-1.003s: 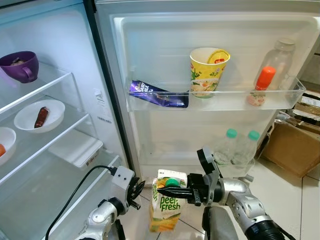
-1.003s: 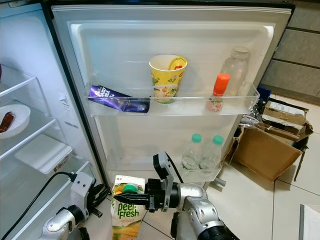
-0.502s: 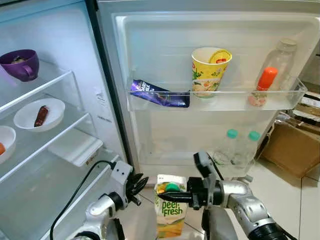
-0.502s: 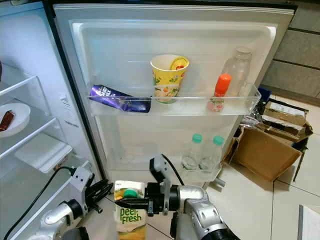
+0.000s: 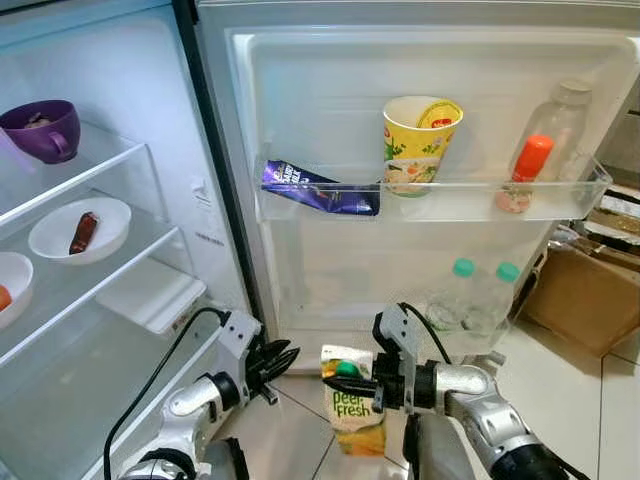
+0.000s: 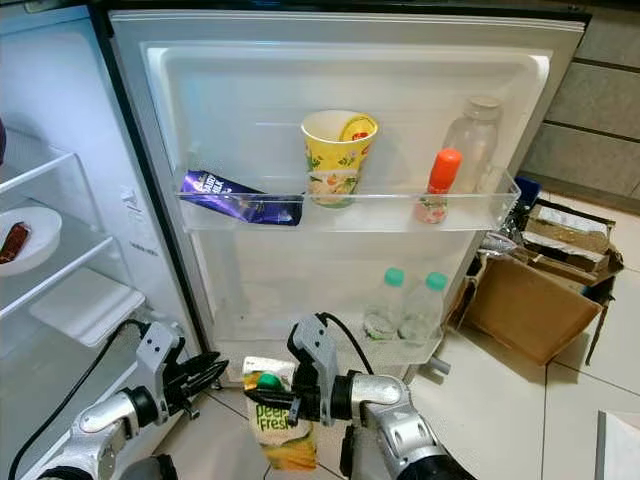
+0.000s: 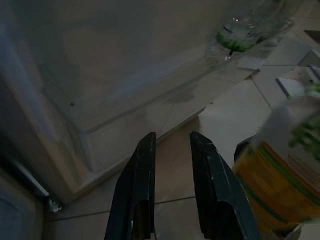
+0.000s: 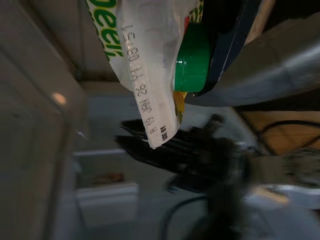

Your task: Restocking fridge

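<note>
The right gripper [image 5: 345, 383] clamps a juice carton [image 5: 355, 414] low before the open fridge door [image 5: 420, 60] — lift it upright onto a door shelf [image 5: 430, 200]; left gripper [image 5: 280, 358] spread, empty.

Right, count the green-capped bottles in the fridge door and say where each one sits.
2. Both stand side by side in the lower door shelf: the left bottle and the right bottle, touching or nearly so. None looks hidden.

Head views bright, sharp, evenly lit off white fridge door [image 5: 330, 60]. Left wrist view dim, murky. Right wrist view blurred, background out of focus.
</note>
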Motion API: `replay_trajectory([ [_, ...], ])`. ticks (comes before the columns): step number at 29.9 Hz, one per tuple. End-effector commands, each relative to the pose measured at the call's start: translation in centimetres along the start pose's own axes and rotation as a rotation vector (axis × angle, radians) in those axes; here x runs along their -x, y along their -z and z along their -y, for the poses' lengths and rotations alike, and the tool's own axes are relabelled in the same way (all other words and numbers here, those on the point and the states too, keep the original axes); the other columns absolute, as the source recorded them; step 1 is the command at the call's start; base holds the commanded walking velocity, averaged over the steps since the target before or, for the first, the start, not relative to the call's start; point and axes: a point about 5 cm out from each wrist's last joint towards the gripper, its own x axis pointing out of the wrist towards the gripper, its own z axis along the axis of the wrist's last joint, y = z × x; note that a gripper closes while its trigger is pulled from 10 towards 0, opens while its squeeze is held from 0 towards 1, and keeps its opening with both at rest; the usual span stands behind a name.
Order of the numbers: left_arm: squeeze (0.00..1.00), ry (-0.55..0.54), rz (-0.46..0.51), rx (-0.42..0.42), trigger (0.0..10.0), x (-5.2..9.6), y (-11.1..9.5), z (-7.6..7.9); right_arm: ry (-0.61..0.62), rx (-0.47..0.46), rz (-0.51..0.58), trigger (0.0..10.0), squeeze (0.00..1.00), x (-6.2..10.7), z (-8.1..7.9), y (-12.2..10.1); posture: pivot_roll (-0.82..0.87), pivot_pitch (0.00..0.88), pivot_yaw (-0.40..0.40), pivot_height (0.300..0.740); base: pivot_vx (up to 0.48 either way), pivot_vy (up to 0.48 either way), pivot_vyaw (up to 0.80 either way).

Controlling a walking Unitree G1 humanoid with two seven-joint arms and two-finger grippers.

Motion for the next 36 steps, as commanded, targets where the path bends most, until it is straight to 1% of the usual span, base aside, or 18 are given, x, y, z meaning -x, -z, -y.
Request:
replay_trajectory([
  [1, 0.0, -0.014, -0.035, 0.041, 10.0, 0.3, 1.1, 0.4, 0.034, -0.005, 0.02, 10.0, 0.0, 0.1, 0.5, -0.3, -0.05, 0.019, -0.034, 0.375, 0.0, 0.0, 0.0],
  [3, 0.0, -0.006, -0.039, 0.055, 10.0, 0.3, 1.5, 0.8, 0.001, -0.022, 0.037, 10.0, 0.0, 0.2, 0.3, -0.5, -0.05, 0.019, -0.034, 0.38, 0.0, 0.0, 0.0],
  [8, 0.0, 0.002, -0.049, 0.072, 10.0, 0.2, 1.9, 1.3, -0.016, -0.031, 0.04, 10.0, 0.0, 0.2, 0.1, -0.3, -0.05, 0.019, -0.032, 0.395, 0.0, 0.0, 0.0],
  [13, 0.0, 0.005, -0.062, 0.079, 10.0, 0.0, 2.2, 1.6, 0.008, -0.049, 0.035, 10.0, 0.0, 0.2, 0.3, 0.3, -0.05, 0.018, -0.03, 0.419, 0.0, 0.0, 0.0],
  [18, 0.0, 0.004, -0.066, 0.083, 10.0, 0.0, 2.3, 1.7, 0.016, -0.058, 0.028, 10.0, 0.0, 0.3, 0.3, 0.6, -0.05, 0.019, -0.03, 0.434, 0.0, 0.0, 0.0],
  [20, 0.0, 0.004, -0.071, 0.087, 10.0, 0.0, 2.4, 1.8, 0.022, -0.07, 0.016, 10.0, 0.0, 0.4, 0.4, 1.0, -0.05, 0.019, -0.03, 0.449, 0.0, 0.0, 0.0],
  [24, 0.0, 0.003, -0.076, 0.088, 10.0, 0.0, 2.5, 1.9, 0.031, -0.077, 0.006, 10.0, 0.0, 0.6, 0.5, 1.4, -0.05, 0.017, -0.03, 0.458, 0.0, 0.0, 0.0],
  [27, 0.0, -0.002, -0.092, 0.089, 10.0, 0.1, 2.8, 2.0, 0.075, -0.098, -0.027, 10.0, 0.0, 1.0, 0.8, 2.4, -0.05, 0.015, -0.028, 0.473, 0.0, 0.0, 0.0],
  [31, 0.0, -0.006, -0.1, 0.091, 10.0, 0.1, 3.0, 2.0, 0.099, -0.113, -0.043, 10.0, 0.0, 1.3, 1.0, 3.0, -0.05, 0.015, -0.029, 0.483, 0.0, 0.0, 0.0],
  [34, 0.0, -0.017, -0.115, 0.096, 10.0, 0.4, 3.3, 2.1, 0.13, -0.137, -0.074, 10.0, 0.0, 1.8, 1.1, 4.0, -0.05, 0.014, -0.029, 0.497, 0.0, 0.0, 0.0],
  [36, 0.0, -0.023, -0.12, 0.098, 10.0, 0.5, 3.4, 2.0, 0.136, -0.145, -0.081, 10.0, 0.0, 1.9, 1.1, 4.3, -0.05, 0.015, -0.03, 0.512, 0.0, 0.0, 0.0],
])
